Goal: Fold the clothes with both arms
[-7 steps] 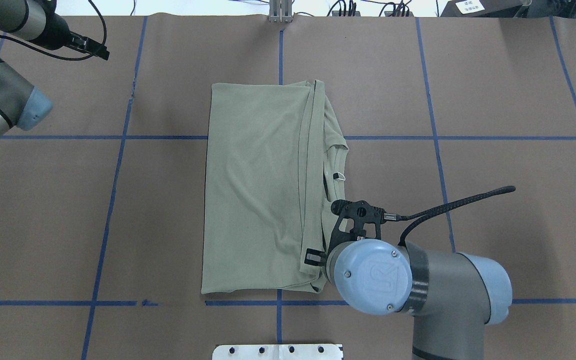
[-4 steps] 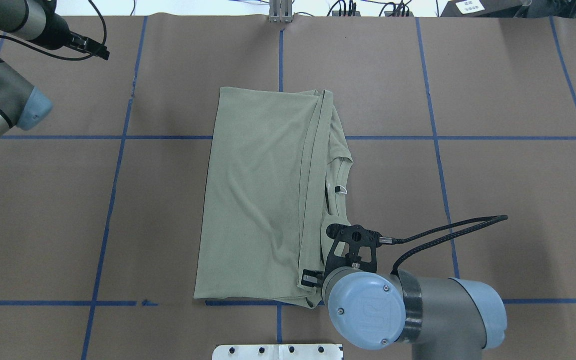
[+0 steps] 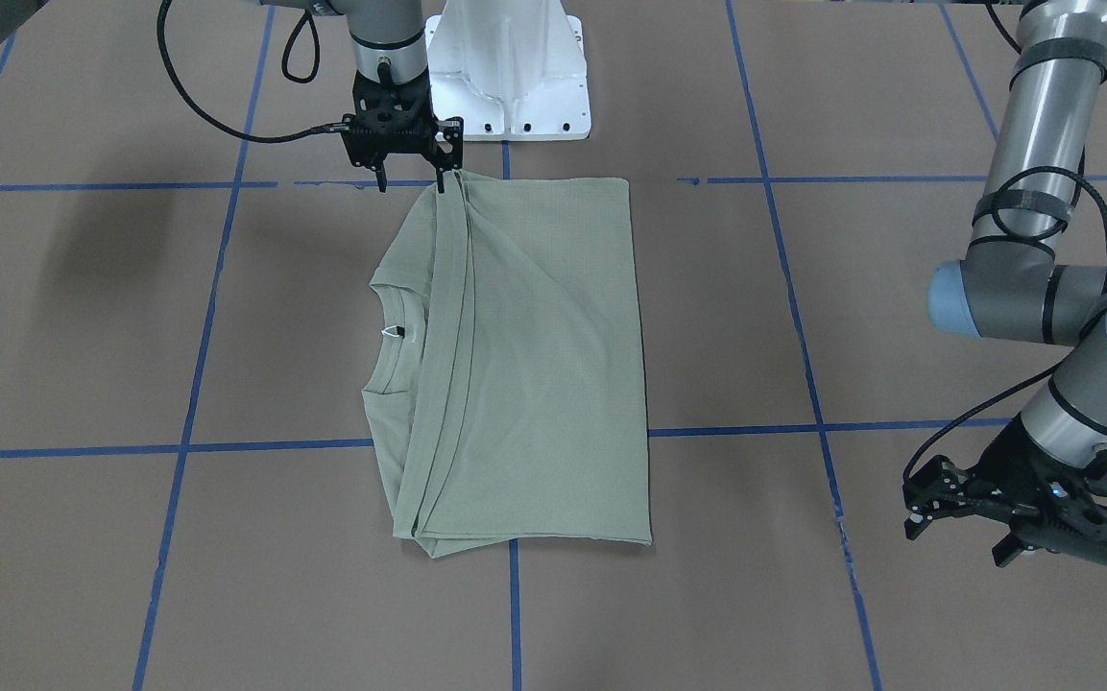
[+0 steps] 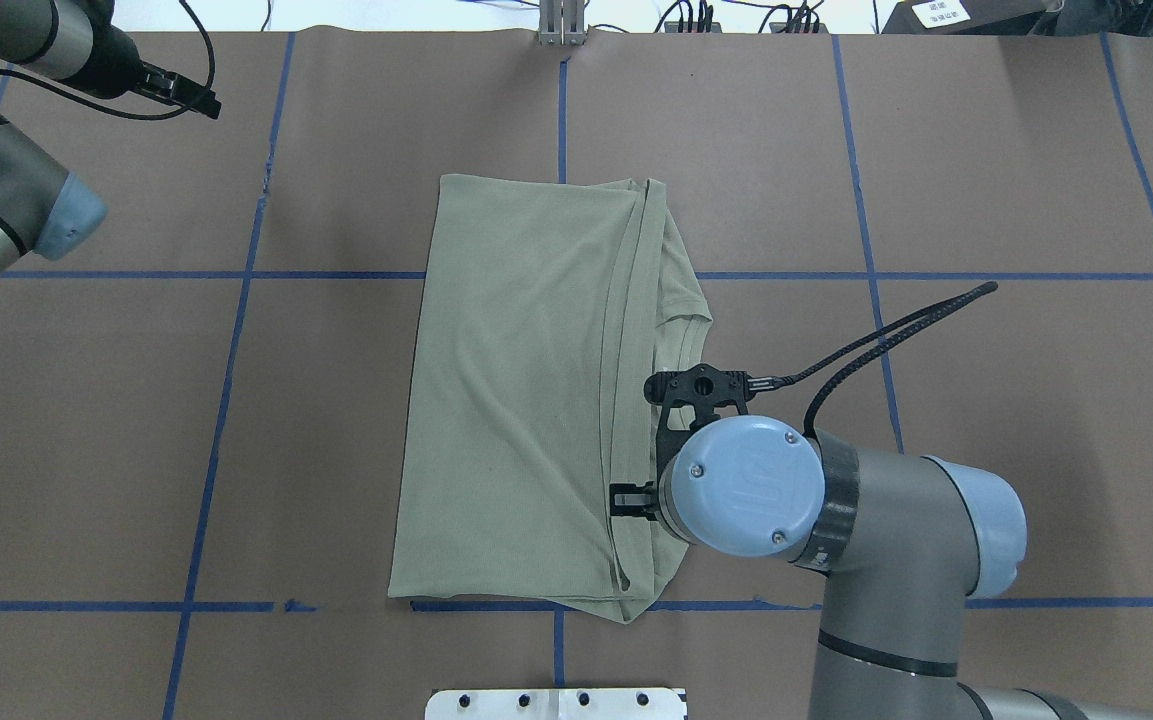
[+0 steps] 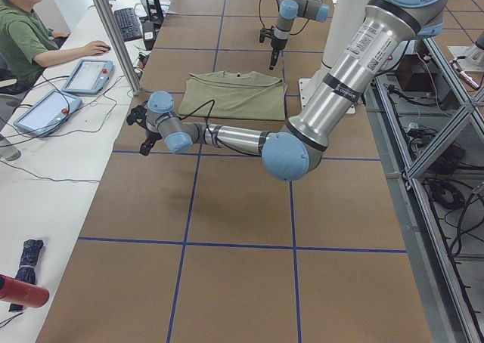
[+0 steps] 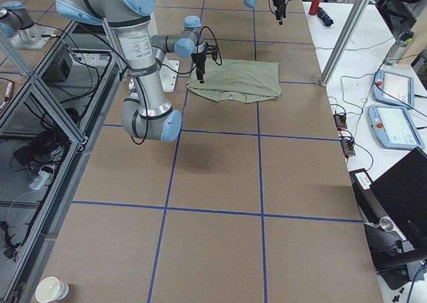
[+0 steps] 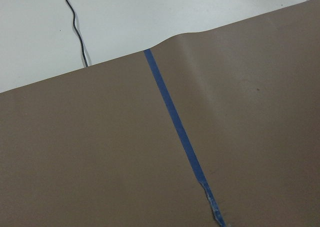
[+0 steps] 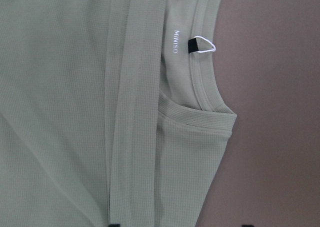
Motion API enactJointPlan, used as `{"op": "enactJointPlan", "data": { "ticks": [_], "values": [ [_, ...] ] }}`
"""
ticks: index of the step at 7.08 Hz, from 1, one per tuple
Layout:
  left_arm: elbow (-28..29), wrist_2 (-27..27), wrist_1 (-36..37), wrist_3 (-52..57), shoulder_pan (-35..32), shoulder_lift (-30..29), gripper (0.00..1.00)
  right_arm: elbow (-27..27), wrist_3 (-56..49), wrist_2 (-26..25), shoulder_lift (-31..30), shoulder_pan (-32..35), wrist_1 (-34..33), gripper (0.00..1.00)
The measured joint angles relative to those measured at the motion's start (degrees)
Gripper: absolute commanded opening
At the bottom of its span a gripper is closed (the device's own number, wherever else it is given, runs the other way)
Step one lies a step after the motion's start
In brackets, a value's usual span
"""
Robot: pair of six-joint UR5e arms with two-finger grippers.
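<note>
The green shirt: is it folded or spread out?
Folded: the shirt lies as a narrow rectangle, one side lapped over up to the neckline.

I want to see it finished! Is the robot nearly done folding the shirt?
About halfway, I'd say. Done: the shirt lies folded lengthwise into a long strip, collar showing at one edge. In hand: the right gripper, open, straddles the shirt's edge near a corner. The left gripper hangs far off. Left: folding it across.

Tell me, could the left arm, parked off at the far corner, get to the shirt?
Probably yes: only bare brown table lies between the left gripper and the shirt, and the right gripper sits over its opposite edge.
</note>
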Motion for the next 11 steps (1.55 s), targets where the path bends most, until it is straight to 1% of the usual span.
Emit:
{"op": "enactJointPlan", "data": {
  "ticks": [1, 2, 3, 4, 5, 6, 8, 9, 10, 11],
  "values": [
    [0.0, 0.0, 0.0, 0.0, 0.0, 0.0, 1.00, -2.8, -6.1, 3.3, 2.5, 0.7, -0.4, 1.00],
    [-0.1, 0.0, 0.0, -0.1, 0.0, 0.0, 1.00, -5.9, -10.8, 5.5, 4.8, 0.7, -1.5, 1.00],
    [-0.1, 0.0, 0.0, -0.1, 0.1, 0.0, 1.00, -8.9, -14.4, 6.4, 7.1, 0.5, -3.5, 1.00],
    [-0.1, 0.0, 0.0, -0.2, 0.1, -0.1, 1.00, -11.1, -17.2, 6.7, 8.5, 0.0, -5.1, 0.87],
    [-0.1, 0.0, 0.0, -0.4, 0.1, -0.1, 1.00, -12.5, -19.3, 6.6, 9.0, -0.7, -5.8, 0.67],
    [-0.2, 0.0, 0.0, -0.5, 0.1, -0.1, 1.00, -13.7, -20.7, 6.3, 9.2, -1.3, -6.2, 0.63],
    [-0.3, 0.0, 0.0, -0.6, 0.1, -0.1, 1.00, -14.9, -22.4, 6.1, 9.4, -2.0, -6.3, 0.60],
    [-0.4, 0.0, 0.1, -0.7, 0.1, -0.1, 1.00, -15.1, -22.7, 6.0, 9.6, -2.2, -6.3, 0.55],
    [-0.5, 0.0, 0.1, -0.7, 0.1, -0.1, 1.00, -15.3, -22.8, 6.0, 9.8, -2.4, -6.3, 0.45],
    [-0.5, 0.0, 0.1, -0.7, 0.1, 0.0, 1.00, -15.4, -22.8, 5.9, 10.1, -2.5, -6.3, 0.38]
  ]
}}
